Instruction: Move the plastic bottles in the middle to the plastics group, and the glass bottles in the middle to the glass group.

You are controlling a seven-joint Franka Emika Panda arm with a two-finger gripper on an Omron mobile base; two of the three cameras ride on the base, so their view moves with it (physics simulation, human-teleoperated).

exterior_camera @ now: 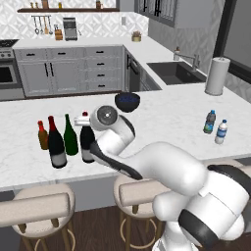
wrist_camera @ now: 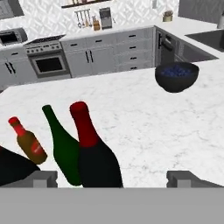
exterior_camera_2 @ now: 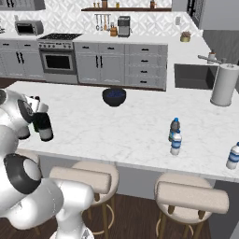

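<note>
Where the white marble counter [exterior_camera: 162, 117] runs before grey cabinets [exterior_camera: 68, 68], the gripper [wrist_camera: 111, 177] is spread beside the wine bottles [wrist_camera: 94, 153].

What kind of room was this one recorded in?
A rendered home kitchen: a white marble island counter with bar stools, grey cabinets around an oven, and a sink beside a paper towel roll.
</note>
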